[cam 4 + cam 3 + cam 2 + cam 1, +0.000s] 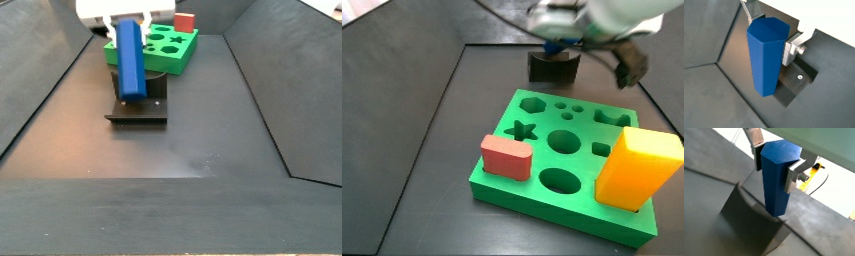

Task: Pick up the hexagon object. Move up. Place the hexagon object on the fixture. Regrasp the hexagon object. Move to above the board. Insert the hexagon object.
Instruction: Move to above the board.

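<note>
Hexagon object tilted over the fixture

I see the end effector clamped on the hexagon object near its top, long axis slanted, its lower end at the fixture directly beneath; the board lies well apart.

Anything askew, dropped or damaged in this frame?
Nothing stands out. The hand holds the blue hexagon object tilted over the fixture. On the green board, the red block and yellow block sit in place, and no damage shows.
</note>
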Controlling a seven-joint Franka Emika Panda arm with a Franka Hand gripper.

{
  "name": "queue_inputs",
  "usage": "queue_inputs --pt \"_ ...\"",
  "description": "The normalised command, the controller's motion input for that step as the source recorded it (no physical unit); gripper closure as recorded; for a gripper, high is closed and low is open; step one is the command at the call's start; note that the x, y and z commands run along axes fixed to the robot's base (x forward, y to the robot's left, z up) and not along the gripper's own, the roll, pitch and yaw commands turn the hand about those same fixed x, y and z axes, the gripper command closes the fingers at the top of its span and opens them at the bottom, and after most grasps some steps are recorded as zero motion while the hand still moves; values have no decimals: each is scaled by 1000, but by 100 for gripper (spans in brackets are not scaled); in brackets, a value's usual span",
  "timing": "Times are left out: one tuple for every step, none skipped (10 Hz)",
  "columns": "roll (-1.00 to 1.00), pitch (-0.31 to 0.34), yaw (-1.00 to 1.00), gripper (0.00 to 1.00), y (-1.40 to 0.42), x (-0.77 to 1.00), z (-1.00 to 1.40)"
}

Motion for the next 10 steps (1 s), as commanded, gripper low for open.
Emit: queue_inputs --pt "27 234 220 100 -137 265 1000" --pt "8 179 248 100 -133 258 1000" --pt "3 139 253 100 -130 251 1000" --pt "3 115 249 100 -127 247 1000" --pt "9 62 222 100 -123 233 1000" --pt "7 46 208 100 -119 226 980" --pt "14 24 172 100 -80 158 729" --pt "22 7 143 100 -59 113 547" --pt "28 -12 105 100 -40 72 315" --pt "30 -17 87 100 -34 59 204"
